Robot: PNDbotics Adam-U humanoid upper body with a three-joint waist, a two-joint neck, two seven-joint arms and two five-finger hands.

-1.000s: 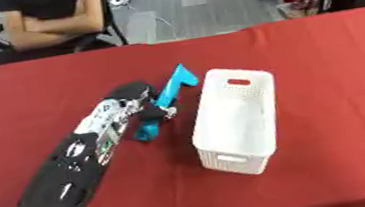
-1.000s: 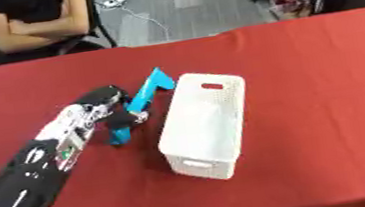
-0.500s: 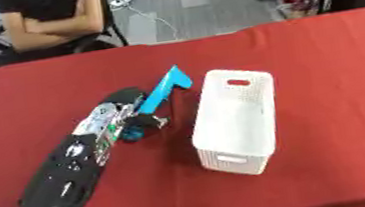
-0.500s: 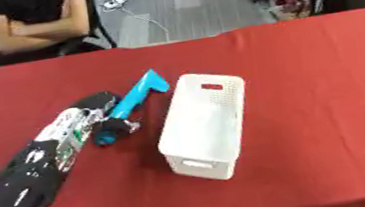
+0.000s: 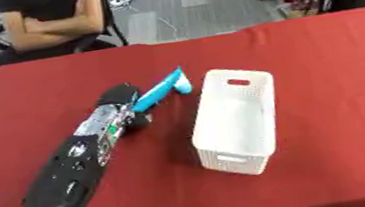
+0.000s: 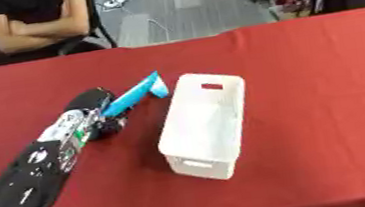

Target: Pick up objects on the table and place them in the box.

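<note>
One object is in hand at this moment: your left hand (image 5: 122,99) has its fingers curled around the lower end of a blue tube (image 5: 159,89), and the tube points mostly right, toward about 2 o'clock from the hand. Its wide far end is just beside the left corner of the white box's (image 5: 233,114) far rim, but I cannot tell if it touches the rim. Your right hand shows in neither view.

I judge that the step is the carry: the tube looks lifted from the red counter (image 5: 323,72) and is not yet over the opening. The box stands at 3 o'clock from your hand, long side running away from you, and nothing can be seen inside it.

For the next move, you need to bring the hand toward 3 o'clock, high enough that the tube passes over the left wall and does not push it. The box looks light, so I think a knock on its wall could slide it. Open the fingers only when the whole tube is above the inside of the box. I see no other object on the counter.
</note>
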